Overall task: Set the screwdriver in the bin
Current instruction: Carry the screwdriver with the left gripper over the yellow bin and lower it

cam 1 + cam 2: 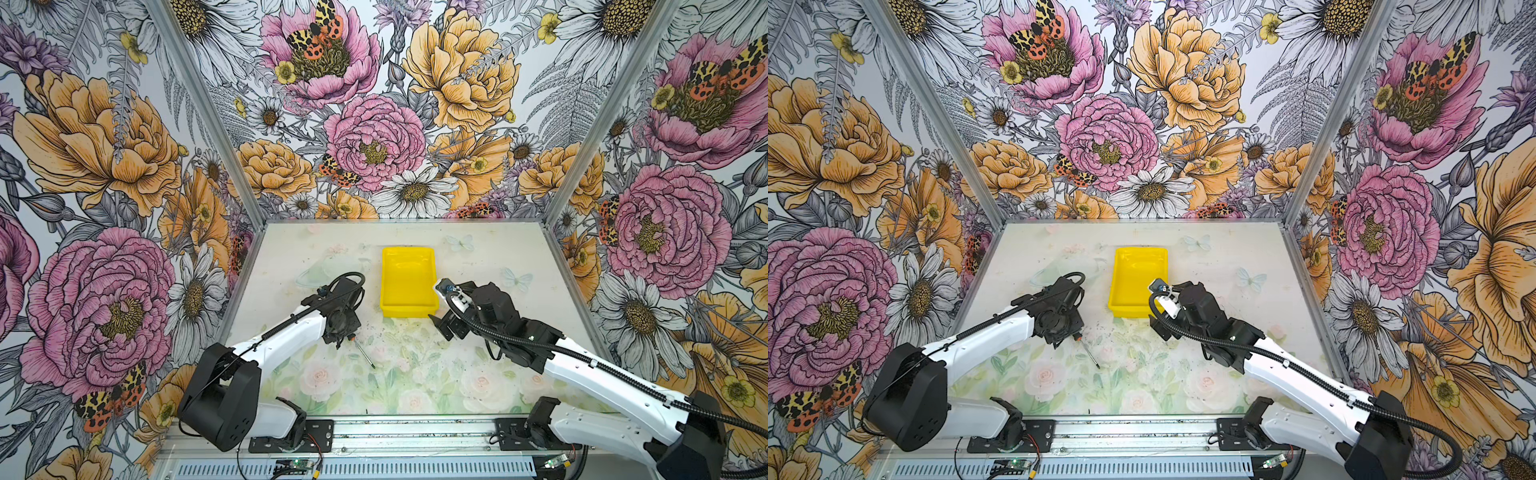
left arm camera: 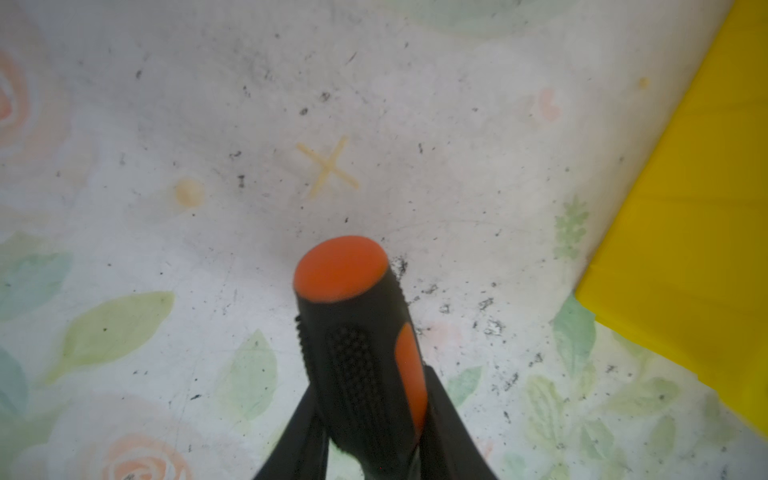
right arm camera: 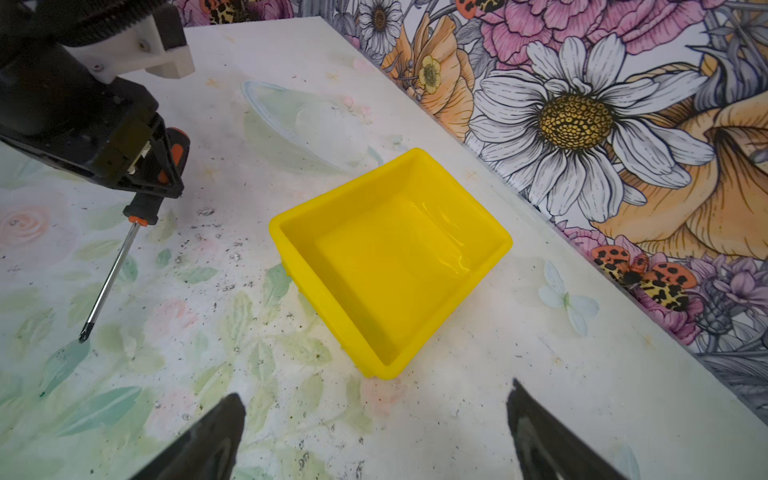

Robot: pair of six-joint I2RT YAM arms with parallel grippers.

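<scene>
Being clamped by its handle in the closed left gripper (image 3: 166, 166), the small black-and-orange screwdriver (image 3: 142, 207) with thin metal shaft is angled down, left of the shallow yellow plastic bin (image 3: 328, 286); the right gripper (image 3: 376, 395) is spread open near it.

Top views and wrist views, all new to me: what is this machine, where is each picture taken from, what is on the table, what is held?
The machine: a robot's left arm and right arm at a table. Both top views look down from one overhead camera pair; each wrist view rides on an arm. On the table sits a yellow bin, nothing in it. The left tool is shut on the screwdriver by its handle, shaft slanting down toward the table. The right tool is open, near the bin.
</scene>
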